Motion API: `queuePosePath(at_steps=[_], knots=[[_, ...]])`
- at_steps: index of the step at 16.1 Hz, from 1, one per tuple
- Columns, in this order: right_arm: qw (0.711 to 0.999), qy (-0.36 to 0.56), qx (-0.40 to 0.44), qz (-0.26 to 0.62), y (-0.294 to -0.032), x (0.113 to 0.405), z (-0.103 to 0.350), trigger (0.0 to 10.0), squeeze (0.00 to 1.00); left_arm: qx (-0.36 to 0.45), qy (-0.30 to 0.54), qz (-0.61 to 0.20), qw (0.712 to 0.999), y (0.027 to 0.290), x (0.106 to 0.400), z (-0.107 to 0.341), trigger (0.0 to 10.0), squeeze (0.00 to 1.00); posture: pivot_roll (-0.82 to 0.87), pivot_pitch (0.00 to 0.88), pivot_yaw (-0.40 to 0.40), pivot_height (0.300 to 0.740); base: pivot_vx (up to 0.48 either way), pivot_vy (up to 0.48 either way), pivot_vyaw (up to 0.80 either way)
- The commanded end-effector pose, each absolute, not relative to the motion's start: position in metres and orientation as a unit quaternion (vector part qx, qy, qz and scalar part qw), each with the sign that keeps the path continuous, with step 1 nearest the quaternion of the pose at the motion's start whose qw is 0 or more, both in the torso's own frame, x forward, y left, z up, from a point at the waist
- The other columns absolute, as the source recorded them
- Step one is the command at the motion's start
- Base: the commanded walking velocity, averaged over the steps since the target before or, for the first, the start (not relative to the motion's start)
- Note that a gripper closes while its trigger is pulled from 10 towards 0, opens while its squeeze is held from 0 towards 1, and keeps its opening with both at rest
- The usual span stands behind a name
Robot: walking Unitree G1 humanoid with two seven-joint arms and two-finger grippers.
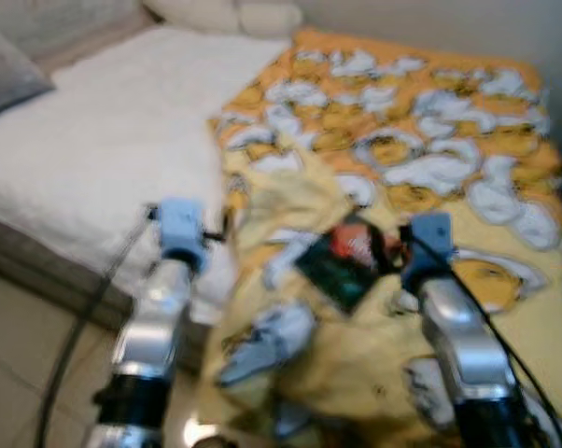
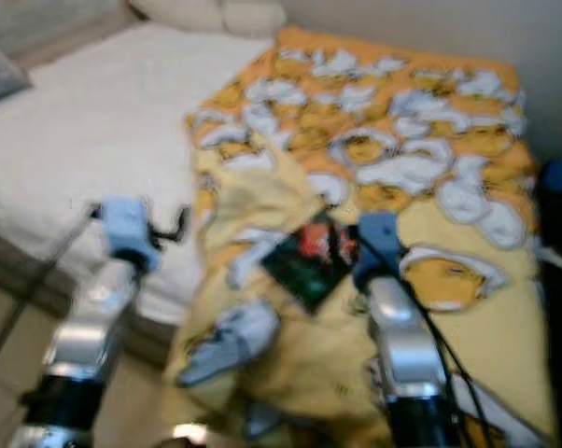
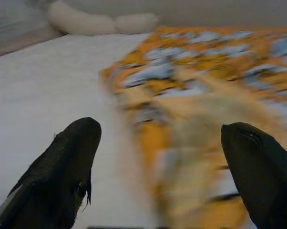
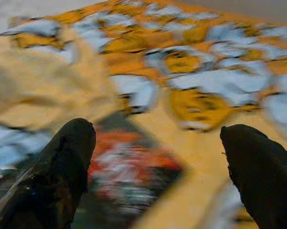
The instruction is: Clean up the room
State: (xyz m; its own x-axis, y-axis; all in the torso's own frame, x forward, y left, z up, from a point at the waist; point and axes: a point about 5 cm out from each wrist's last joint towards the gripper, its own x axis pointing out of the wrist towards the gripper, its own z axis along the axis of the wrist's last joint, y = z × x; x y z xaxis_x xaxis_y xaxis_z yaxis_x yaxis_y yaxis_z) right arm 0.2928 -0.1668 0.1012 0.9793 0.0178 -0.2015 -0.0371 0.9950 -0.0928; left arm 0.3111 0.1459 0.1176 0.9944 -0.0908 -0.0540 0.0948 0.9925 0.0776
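Bedroom, mid-tidy: a bed [image 1: 104,149] under a white cover takes up the frame from 9 to 12 o'clock in the head views, with a rumpled yellow blanket [image 1: 430,140], printed in white and orange, spread from 12 round to 5 o'clock. On its crumpled near folds, just right of centre, lies a dark book [image 1: 344,261] with a red-and-white cover, the one loose item plainly waiting to be picked up. Little of the clean-up looks done: the blanket is bunched and trailing off the edge at 6 o'clock, the book is untouched, and neither claw carries anything.

The left gripper [image 3: 158,157] hangs over the seam between white cover and blanket, its two black fingers spread wide and empty. The right gripper [image 4: 155,162] is poised just short of the book, fingers likewise spread apart, nothing between them.

Both head views are blurred, but they give the whole layout: pillows [image 1: 234,14] at 12 o'clock, floor [image 1: 20,355] at 7 o'clock, both silver arms reaching in. The right wrist view alone shows the book lying close under that claw's left finger [image 4: 62,167]; the left wrist view shows the pillows and the blanket's edge but not the book.
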Motion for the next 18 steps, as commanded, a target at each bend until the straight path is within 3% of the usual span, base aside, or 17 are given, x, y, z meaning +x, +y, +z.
queuePosePath(at_steps=[1,4,13,18], knots=[[0.994,0.096,-0.040,0.042,-0.158,0.293,0.103,10.0,1.00,0.050,0.024,-0.035,0.998,0.154,0.311,0.118,10.0,1.00,0.00,0.000,0.037,0.740,0.000,-0.480,0.00],[0.991,0.086,-0.053,0.090,-0.146,0.290,0.105,10.0,1.00,0.053,0.023,-0.036,0.998,0.154,0.311,0.118,10.0,0.99,0.00,0.000,0.037,0.740,0.000,-0.480,0.53],[0.985,0.118,0.002,0.126,-0.150,0.280,0.094,10.0,1.00,0.088,0.021,-0.071,0.993,0.151,0.304,0.113,10.0,0.98,0.01,0.000,0.036,0.740,0.000,0.000,0.00],[0.988,0.128,-0.009,0.090,-0.157,0.281,0.090,10.0,1.00,0.079,0.016,-0.067,0.995,0.154,0.301,0.114,10.0,0.95,0.01,0.000,0.034,0.740,0.000,0.086,0.00]])
